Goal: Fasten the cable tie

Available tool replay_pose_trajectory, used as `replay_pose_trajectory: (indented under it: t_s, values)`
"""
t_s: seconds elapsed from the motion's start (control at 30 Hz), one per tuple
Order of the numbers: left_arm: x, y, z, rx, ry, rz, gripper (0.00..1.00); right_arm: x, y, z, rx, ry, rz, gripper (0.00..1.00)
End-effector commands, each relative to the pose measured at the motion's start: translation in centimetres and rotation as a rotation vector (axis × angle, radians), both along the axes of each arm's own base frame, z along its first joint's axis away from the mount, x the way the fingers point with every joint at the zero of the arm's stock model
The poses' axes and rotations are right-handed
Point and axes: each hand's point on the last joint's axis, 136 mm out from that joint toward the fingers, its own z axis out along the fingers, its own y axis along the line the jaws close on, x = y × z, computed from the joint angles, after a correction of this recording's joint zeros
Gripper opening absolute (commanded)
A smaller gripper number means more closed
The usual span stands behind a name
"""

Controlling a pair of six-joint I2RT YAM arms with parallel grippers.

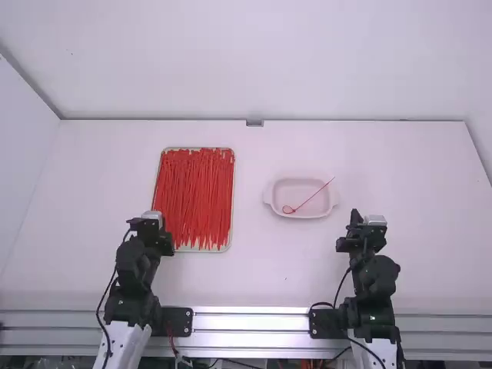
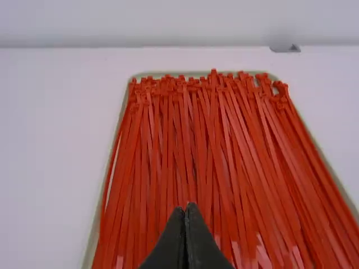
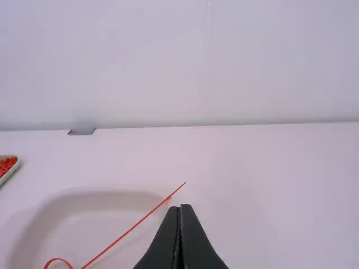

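Observation:
A flat tray (image 1: 163, 154) left of the table's middle holds a thick layer of loose red cable ties (image 1: 194, 197) (image 2: 224, 162). My left gripper (image 1: 164, 240) (image 2: 185, 208) sits shut and empty over the near end of that pile. To the right, a white dish (image 1: 271, 196) (image 3: 33, 218) holds one red cable tie (image 1: 307, 200) (image 3: 132, 225) fastened into a small loop, its tail sticking out over the dish's far right rim. My right gripper (image 1: 355, 221) (image 3: 180, 209) is shut and empty just near and right of the dish.
A small grey bracket (image 1: 254, 122) sits at the table's far edge against the white back wall. White table surface lies open around the tray and the dish. A metal rail (image 1: 246, 317) runs along the near edge by the arm bases.

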Motion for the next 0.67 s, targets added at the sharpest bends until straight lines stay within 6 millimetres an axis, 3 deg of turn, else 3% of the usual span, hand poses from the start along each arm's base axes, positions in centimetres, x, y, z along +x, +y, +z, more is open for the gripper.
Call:
replay_pose_trajectory:
  t_s: [0.0,0.63]
  values:
    - [0.0,0.0,0.4,0.002,-0.029,0.002,0.0,0.0,0.0,-0.5,0.002,0.01,0.001,0.0]
    - [-0.3,0.0,4.5,0.001,-0.211,0.002,0.0,0.0,0.0,-0.5,0.002,0.01,0.001,0.0]
